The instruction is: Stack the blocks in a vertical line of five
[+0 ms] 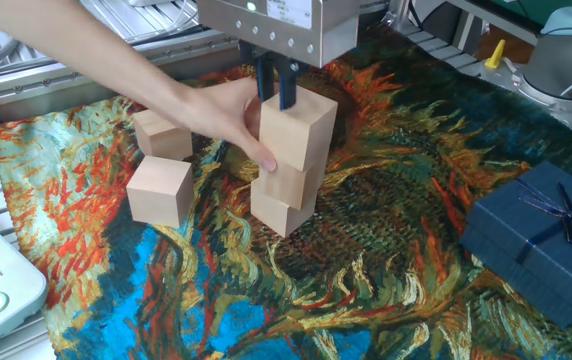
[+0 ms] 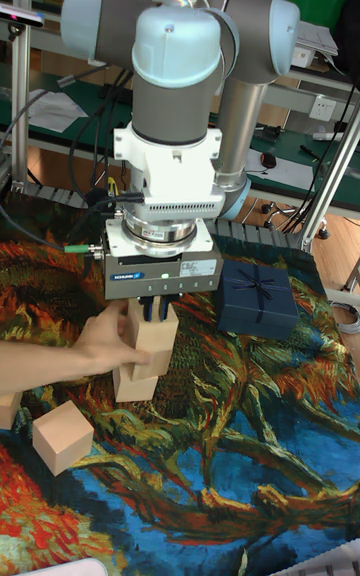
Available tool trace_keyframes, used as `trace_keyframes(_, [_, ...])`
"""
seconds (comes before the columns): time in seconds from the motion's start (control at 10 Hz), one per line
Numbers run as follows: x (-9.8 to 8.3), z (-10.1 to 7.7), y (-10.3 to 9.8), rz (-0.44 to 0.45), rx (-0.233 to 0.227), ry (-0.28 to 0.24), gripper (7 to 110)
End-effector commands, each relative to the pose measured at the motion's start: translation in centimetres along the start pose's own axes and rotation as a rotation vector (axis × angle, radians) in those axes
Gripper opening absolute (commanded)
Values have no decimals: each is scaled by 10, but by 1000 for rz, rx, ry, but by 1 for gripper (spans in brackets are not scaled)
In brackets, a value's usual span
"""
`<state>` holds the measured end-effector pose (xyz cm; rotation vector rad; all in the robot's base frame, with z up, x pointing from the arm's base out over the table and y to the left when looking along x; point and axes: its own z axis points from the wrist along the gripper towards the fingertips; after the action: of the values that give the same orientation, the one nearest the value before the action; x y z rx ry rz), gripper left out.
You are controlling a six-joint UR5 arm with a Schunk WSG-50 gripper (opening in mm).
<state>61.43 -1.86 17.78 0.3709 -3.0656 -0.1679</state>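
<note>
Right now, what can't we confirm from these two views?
- End effector: fingers look drawn together above the top block; contact unclear in both views.
- Stack's left side: a person's hand covers it; fixed view shows three blocks, tall view too.
- Rear loose block: partly behind the hand.
- Gift box: cut off by the right edge, fixed view.

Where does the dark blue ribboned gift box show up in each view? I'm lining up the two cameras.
Fixed view: the dark blue ribboned gift box lies at the right edge, on the painted cloth, right of the stack of pale wooden cubes.
Tall fixed view: the box sits at mid-height, right of the gripper.
Shared landmark: the stack of cubes under the gripper.
</note>
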Motion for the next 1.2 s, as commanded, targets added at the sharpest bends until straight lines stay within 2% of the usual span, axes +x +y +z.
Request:
trace_keyframes(0.0, [0,-19,8,-7,-26,-10,7])
trace_keyframes(0.1, [3,-21,5,-11,-3,-2,7])
trace_keyframes(0.2, [5,-22,-4,-1,39,2,66])
trace_keyframes(0.4, [0,-21,2,20,18,-14,66])
trace_keyframes(0.7, [2,-20,-4,4,55,-11,66])
trace_keyframes(0.8, [4,-19,-2,16,55,-7,22])
trace_keyframes(1.1, [8,-20,4,72,37,-5,22])
